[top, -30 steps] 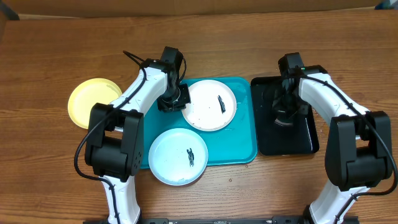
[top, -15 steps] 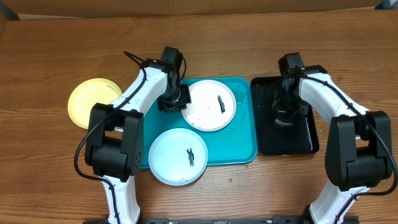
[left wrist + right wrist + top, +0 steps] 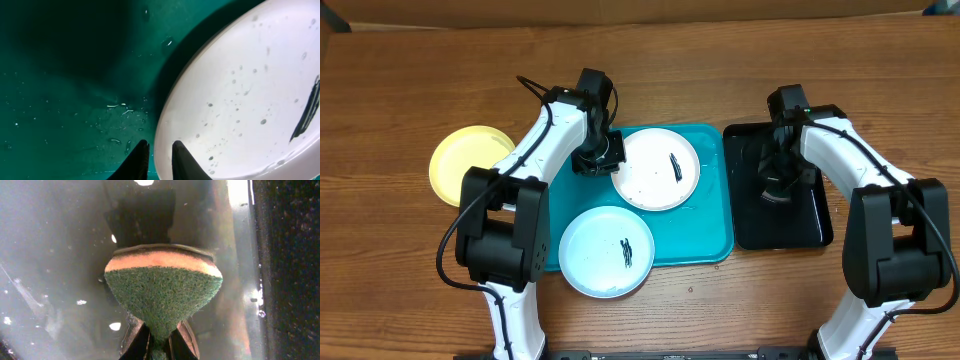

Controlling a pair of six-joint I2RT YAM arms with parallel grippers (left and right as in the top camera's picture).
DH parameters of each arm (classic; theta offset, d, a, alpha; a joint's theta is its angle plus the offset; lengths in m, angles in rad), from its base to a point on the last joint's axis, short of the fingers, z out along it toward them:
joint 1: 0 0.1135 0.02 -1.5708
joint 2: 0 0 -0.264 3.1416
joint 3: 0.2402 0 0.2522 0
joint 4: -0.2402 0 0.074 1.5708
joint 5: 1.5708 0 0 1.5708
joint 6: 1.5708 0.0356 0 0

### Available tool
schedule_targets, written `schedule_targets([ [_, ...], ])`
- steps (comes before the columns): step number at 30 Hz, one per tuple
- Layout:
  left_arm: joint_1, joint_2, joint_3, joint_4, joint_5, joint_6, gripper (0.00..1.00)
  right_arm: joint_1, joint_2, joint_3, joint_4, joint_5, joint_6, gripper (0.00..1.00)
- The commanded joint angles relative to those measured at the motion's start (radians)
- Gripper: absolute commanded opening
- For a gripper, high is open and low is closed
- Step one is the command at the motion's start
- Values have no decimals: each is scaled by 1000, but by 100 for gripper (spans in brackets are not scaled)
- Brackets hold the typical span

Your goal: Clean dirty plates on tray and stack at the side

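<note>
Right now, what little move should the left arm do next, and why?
Probably close the left end effector on the white plate: its fingertips straddle the rim, the plate shows a black smear, and the right end effector holds the green sponge ready.

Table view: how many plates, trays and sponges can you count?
Plates: 3 (white plate, blue plate, yellow plate)
Trays: 2 (turquoise tray, black tray)
Sponges: 1 (green sponge)
Total: 6
</note>
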Motion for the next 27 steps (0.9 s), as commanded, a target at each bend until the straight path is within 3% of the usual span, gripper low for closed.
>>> schedule_targets([
  [1,3,16,-1,0,-22,19,19,-7,3,-4,3,0,0,5],
  [10,-21,16,-50,44,-34,19,16,-7,3,-4,5,0,0,5],
  [15,-20,16,-50,49,-33,16,5,-7,3,-4,6,0,-5,4],
  [18,-20,16,-50,49,-32,16,4,-7,2,6,10,-1,-79,4],
  [27,-16,16,-50,48,-32,16,4,-8,-87,122,-171,-5,-79,4],
])
